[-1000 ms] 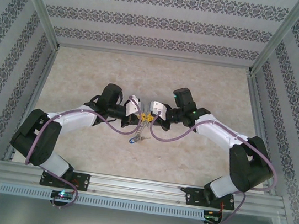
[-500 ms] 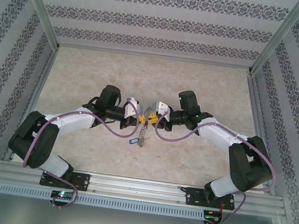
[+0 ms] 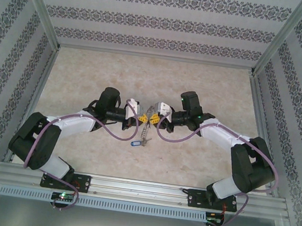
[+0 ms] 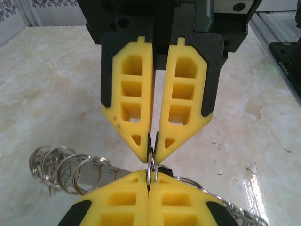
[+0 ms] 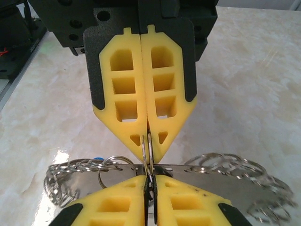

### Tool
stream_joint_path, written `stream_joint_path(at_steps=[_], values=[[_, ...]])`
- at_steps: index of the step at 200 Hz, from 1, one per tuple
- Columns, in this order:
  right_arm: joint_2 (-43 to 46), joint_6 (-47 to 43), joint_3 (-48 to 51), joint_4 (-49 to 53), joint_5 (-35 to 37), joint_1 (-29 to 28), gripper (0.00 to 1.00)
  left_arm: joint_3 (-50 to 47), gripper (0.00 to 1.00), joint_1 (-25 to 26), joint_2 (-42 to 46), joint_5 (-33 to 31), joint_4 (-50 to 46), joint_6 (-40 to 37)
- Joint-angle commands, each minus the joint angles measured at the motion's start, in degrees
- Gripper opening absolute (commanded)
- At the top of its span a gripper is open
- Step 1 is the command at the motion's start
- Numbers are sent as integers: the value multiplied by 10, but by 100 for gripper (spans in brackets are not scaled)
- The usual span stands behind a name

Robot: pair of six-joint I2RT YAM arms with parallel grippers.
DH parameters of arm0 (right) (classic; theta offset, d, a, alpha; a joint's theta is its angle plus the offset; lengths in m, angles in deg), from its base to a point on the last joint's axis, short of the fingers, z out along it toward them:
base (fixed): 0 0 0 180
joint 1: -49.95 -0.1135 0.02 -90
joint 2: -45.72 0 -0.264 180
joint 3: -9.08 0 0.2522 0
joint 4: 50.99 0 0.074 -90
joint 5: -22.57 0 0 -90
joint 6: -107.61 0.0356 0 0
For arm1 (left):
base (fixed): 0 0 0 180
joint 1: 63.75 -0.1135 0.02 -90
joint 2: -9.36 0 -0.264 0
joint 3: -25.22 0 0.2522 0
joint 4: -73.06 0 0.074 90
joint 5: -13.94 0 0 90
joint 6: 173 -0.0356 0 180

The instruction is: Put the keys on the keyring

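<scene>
Top external: the left gripper (image 3: 142, 113) and right gripper (image 3: 152, 114) are meeting tip to tip over the middle of the table (image 3: 88, 81), still sitting in their spot from a second ago. The keyring (image 3: 146, 129) is hanging from the left gripper toward 6 o'clock, more stretched out than before. Its blue-headed key (image 3: 134, 142) has barely shifted.

Left wrist: the left fingers are pressing together on the keyring's thin wire loop.

Right wrist: the right fingers are closing on the same loop.

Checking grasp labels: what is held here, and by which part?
The keyring, by one thin wire loop: the left gripper pinches it at the tips of its fingers, and the right gripper is still closing on it.
</scene>
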Motion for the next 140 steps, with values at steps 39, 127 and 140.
stream_joint_path(at_steps=[39, 127, 140], values=[[-27, -10, -8, 7, -17, -12, 1, -8, 0, 6, -6, 23, 86, 13], [-58, -27, -56, 70, 7, -29, 1, -10, 0, 5, -15, 10, 92, 17], [-53, -15, -47, 35, -10, -27, 3, -10, 0, 5, -19, 9, 96, 18]])
